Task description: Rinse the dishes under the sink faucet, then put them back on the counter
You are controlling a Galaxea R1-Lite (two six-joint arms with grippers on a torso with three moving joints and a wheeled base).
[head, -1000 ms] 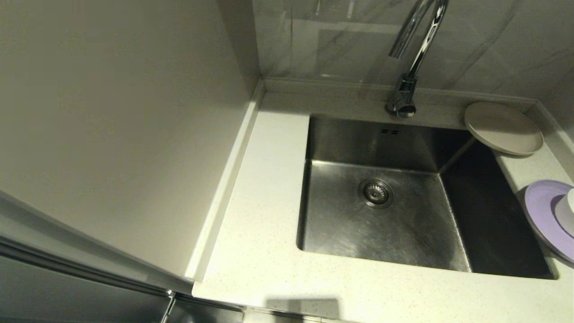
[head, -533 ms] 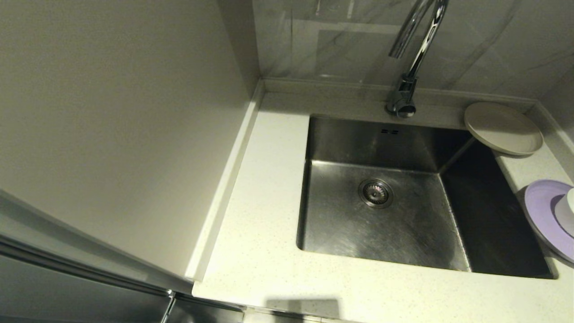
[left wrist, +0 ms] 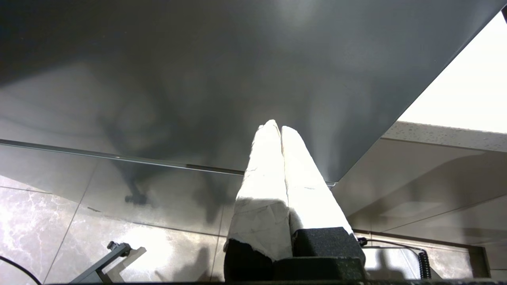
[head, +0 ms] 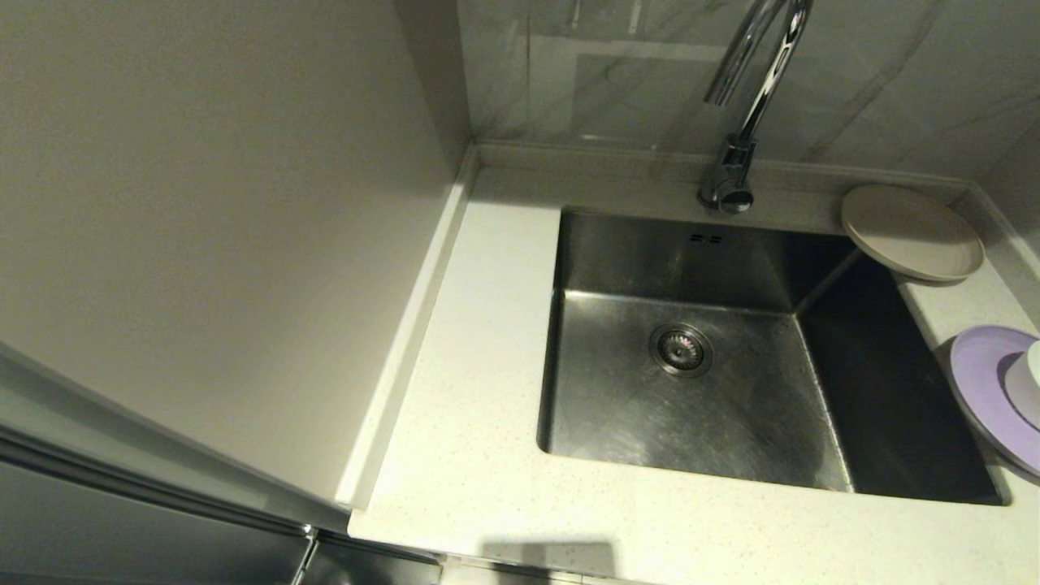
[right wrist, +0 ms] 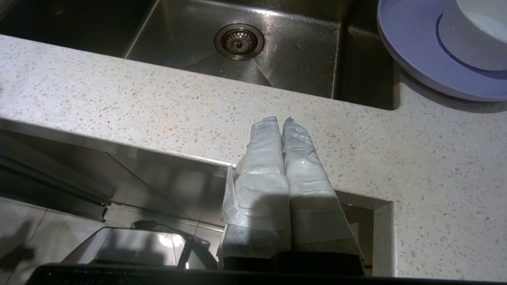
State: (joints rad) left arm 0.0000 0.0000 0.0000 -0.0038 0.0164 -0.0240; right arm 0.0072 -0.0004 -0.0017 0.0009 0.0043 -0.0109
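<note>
The steel sink (head: 634, 406) lies empty, its drain strainer (head: 681, 349) in the middle, under the chrome faucet (head: 743, 106). A beige plate (head: 910, 231) rests on the counter (head: 479, 341) at the sink's far right corner, partly over the basin. The lilac plate (head: 979, 382) sits on the right counter with the white bowl (head: 1025, 386) on it. Neither arm shows in the head view. My right gripper (right wrist: 282, 120) is shut and empty, low before the counter's front edge, with the lilac plate (right wrist: 412, 55) and bowl (right wrist: 475, 31) beyond. My left gripper (left wrist: 276, 127) is shut and empty in front of a grey panel.
A tall pale cabinet side (head: 211, 227) walls off the left of the counter. Grey marbled tile (head: 617, 73) backs the sink. In the left wrist view a dark glossy panel (left wrist: 198, 79) and a tiled floor (left wrist: 47, 221) fill the surroundings.
</note>
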